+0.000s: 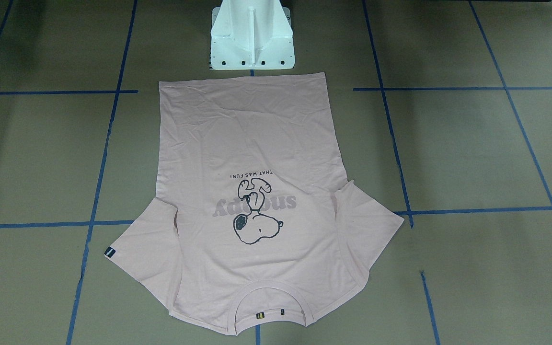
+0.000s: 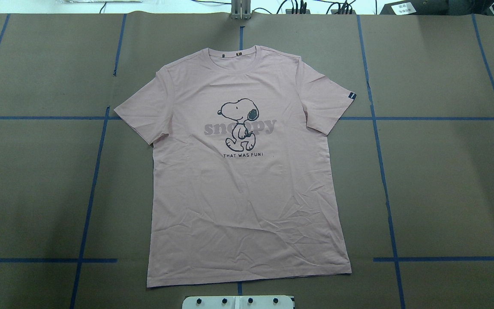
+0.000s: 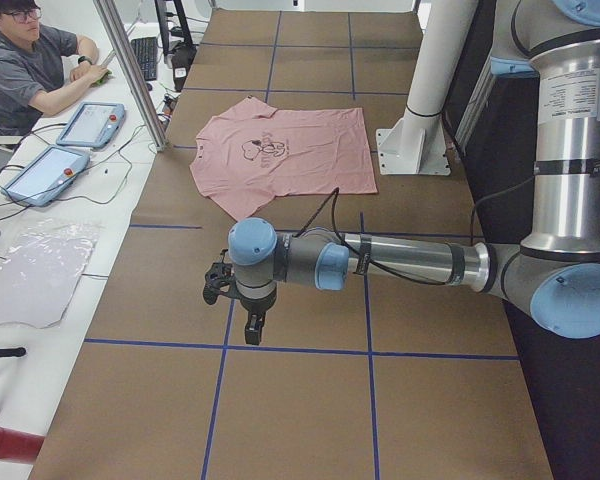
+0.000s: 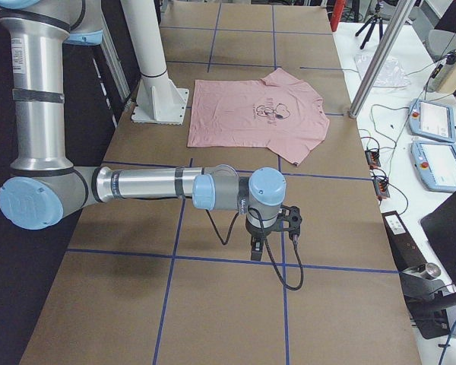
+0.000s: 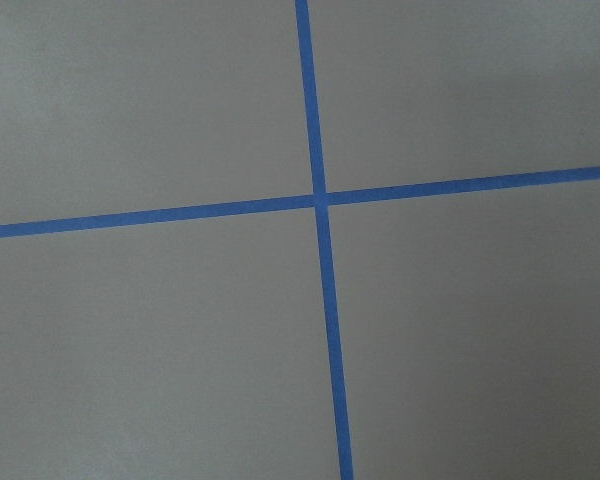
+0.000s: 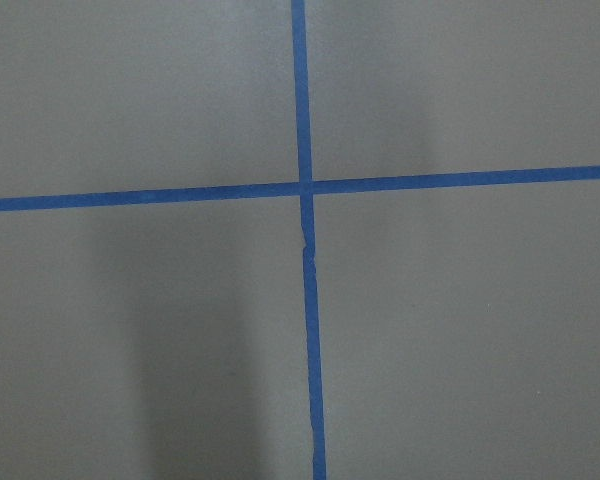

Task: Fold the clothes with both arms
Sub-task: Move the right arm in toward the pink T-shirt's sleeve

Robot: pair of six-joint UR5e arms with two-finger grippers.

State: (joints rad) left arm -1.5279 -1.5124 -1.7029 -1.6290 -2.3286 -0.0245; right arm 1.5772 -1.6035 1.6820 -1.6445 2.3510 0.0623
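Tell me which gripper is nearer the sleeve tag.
Right. The right gripper hovers off the shirt, on the tag side; the left gripper hovers on the opposite side.

The left pincer and the right pincer are showing only in the side views, small and dark above the bench, so I'm not managing to tell whether their jaws are standing apart or together. The white pedestal is getting cut off by the overhead view's bottom edge and the front view's top edge. On the T-shirt, the black sleeve tag and the collar labels are coming out too small to read.
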